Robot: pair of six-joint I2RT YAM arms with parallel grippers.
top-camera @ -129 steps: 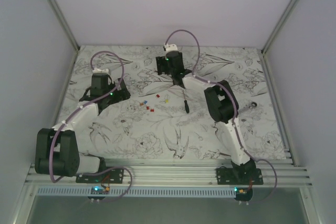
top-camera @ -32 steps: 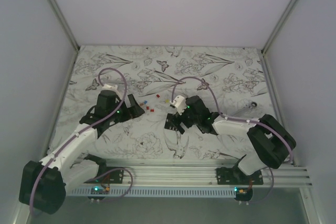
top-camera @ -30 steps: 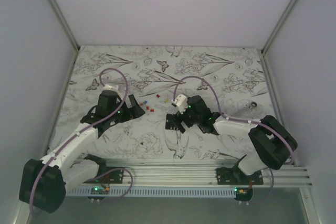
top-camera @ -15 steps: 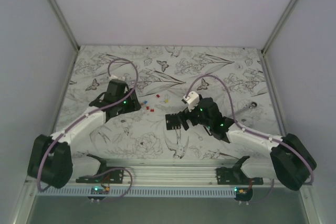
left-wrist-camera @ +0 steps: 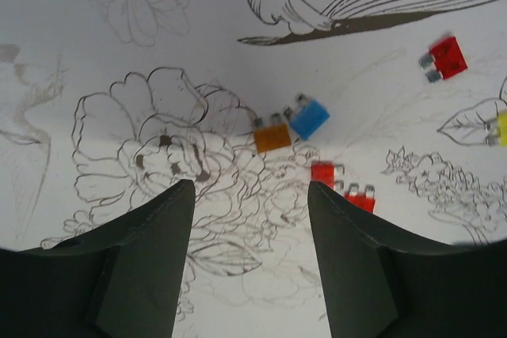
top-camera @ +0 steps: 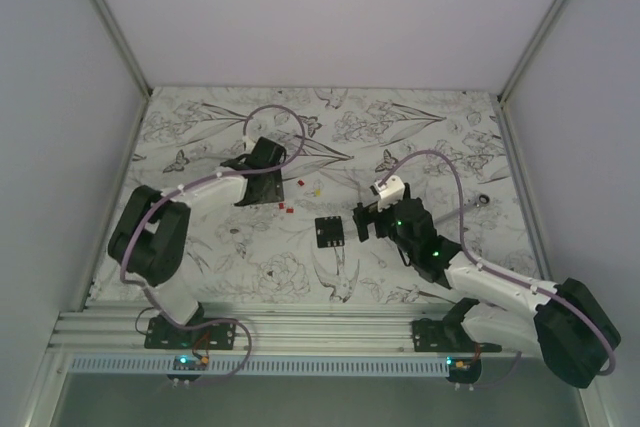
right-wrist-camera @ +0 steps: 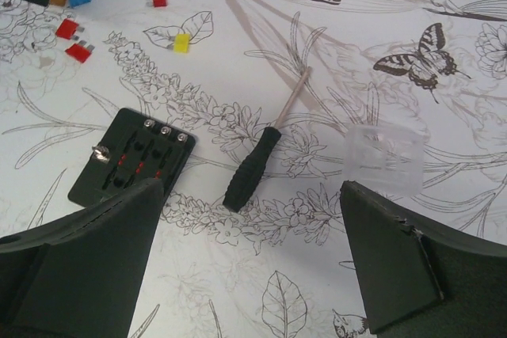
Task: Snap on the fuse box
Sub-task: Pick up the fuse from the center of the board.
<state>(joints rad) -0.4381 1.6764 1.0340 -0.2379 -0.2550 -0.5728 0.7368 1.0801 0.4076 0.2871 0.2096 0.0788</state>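
Observation:
The fuse box (top-camera: 328, 232) is a flat black square lying on the patterned table, with small red fuses in its slots (right-wrist-camera: 131, 160). My right gripper (top-camera: 361, 223) hovers just right of it, open and empty (right-wrist-camera: 252, 189). A clear plastic cover (right-wrist-camera: 384, 156) lies apart to the right in the right wrist view. My left gripper (top-camera: 262, 193) is farther back on the left. Its jaws (left-wrist-camera: 249, 187) stand apart over bare table with nothing between them.
A black-handled screwdriver (right-wrist-camera: 253, 168) lies between the fuse box and the clear cover. Loose fuses are scattered ahead of the left fingers: orange (left-wrist-camera: 272, 138), blue (left-wrist-camera: 308, 119), red (left-wrist-camera: 445, 58). A small silver part (top-camera: 483, 202) sits at the right.
My right gripper has drawn back to the right, leaving the fuse box on the table. The left arm swung farther back and right toward the loose fuses, and its jaws narrowed.

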